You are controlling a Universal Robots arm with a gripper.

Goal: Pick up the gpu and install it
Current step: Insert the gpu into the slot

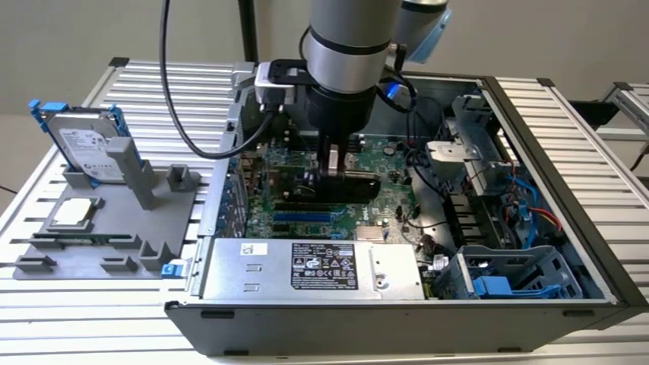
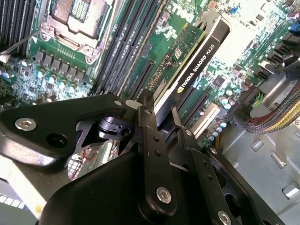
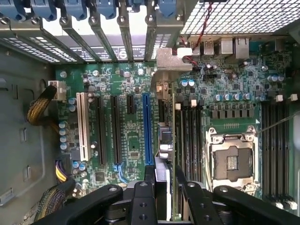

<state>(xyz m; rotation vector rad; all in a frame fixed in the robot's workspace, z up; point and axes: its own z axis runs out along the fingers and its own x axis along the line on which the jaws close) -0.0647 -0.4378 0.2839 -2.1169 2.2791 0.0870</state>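
The gripper [image 2: 161, 119] clamps the gpu [image 2: 192, 65] over the motherboard [image 3: 117, 84].

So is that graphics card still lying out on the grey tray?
No, the pincer holds the gpu on edge over the green motherboard inside the case.

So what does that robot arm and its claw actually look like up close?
The arm is a thick silver-grey metal cylinder with a black band and a pale blue cap at a joint. A black cable loops down beside it. Its gripper is matt black, built of flat bolted links with silver screws.
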